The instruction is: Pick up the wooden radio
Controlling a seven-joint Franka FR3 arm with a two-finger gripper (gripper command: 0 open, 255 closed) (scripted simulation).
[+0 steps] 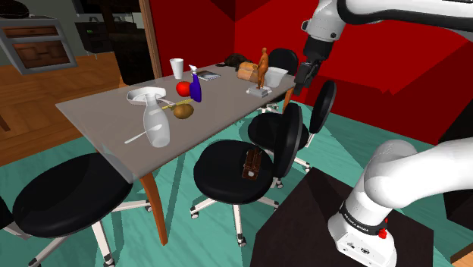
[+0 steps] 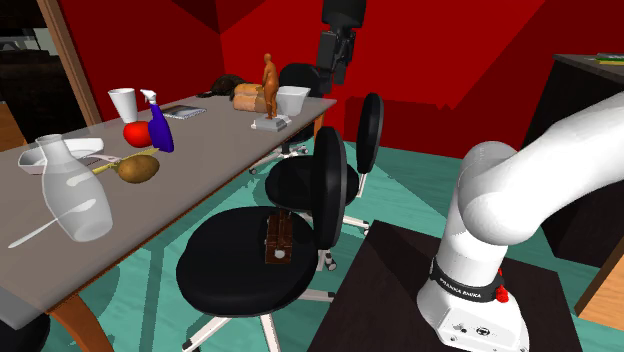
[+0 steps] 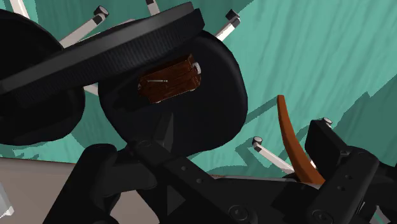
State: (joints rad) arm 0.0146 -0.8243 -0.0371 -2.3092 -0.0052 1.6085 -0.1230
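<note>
Shoulder view: the wooden radio (image 1: 252, 163) is seen lying on a black chair's seat (image 1: 220, 176), close to the backrest. The claw (image 1: 303, 80) is spread and empty, well above it. The radio is judged a rigid, fairly light box, best gripped across its narrower sides.

Brown radio (image 1: 252, 164), black chair (image 1: 221, 173), teal floor (image 1: 341, 149), red wall (image 1: 394, 61).

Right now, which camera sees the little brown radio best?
The wrist view: the radio looks nearest, grain clear, on the black chair seat. The shoulder and second exterior views show it far off on that seat.
</note>
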